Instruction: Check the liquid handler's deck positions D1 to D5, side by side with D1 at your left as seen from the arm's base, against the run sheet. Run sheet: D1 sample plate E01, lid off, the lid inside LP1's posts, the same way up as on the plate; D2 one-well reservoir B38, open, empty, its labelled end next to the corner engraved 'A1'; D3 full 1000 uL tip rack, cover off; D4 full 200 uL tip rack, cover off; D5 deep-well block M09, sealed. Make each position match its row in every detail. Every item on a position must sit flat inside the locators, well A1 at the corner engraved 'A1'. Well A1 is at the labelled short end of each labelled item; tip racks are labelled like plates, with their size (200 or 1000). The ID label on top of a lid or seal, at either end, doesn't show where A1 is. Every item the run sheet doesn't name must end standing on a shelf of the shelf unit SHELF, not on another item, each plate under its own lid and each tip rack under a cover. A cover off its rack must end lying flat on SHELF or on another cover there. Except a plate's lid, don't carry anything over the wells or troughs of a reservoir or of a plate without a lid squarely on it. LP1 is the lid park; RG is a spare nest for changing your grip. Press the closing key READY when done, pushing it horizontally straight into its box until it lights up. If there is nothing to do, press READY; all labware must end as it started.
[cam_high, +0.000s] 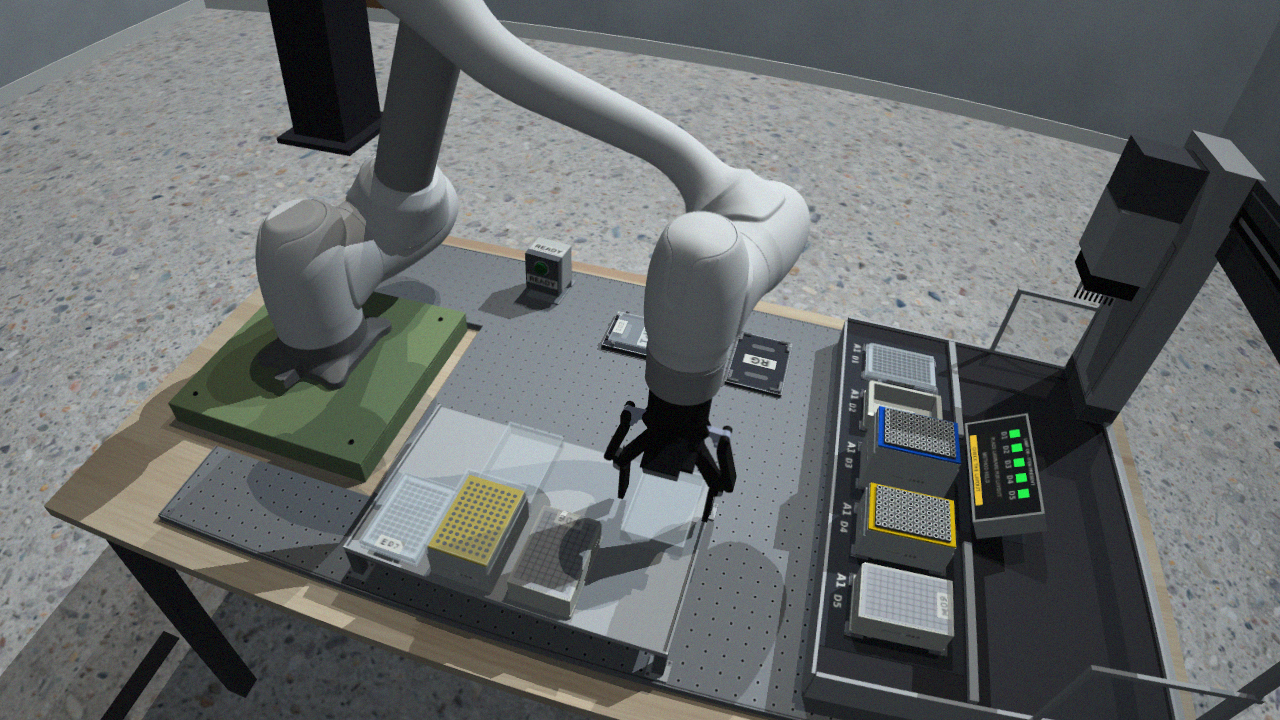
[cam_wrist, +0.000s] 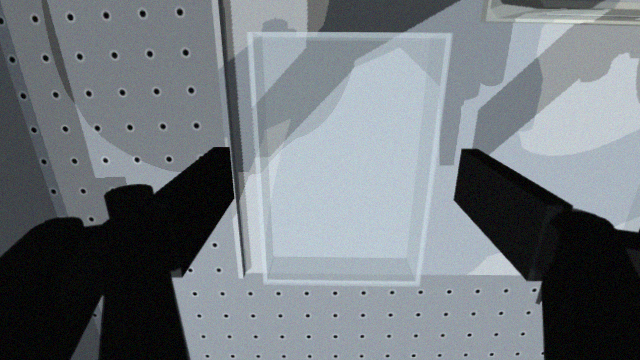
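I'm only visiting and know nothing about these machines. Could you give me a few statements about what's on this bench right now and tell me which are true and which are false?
1. The pincer is clamped on the clear cover. False: its fingers stand open, apart from the cover's sides, and the cover lies on the shelf.
2. The rack with the yellow top stands on the shelf. True.
3. The tip rack with the blue rim wears a cover. False: its tips are exposed.
4. Five green lights show on the small panel. True.
5. The READY box sits beside the plate marked D5. False: it is at the bench's far edge, nearer the arm's green base.
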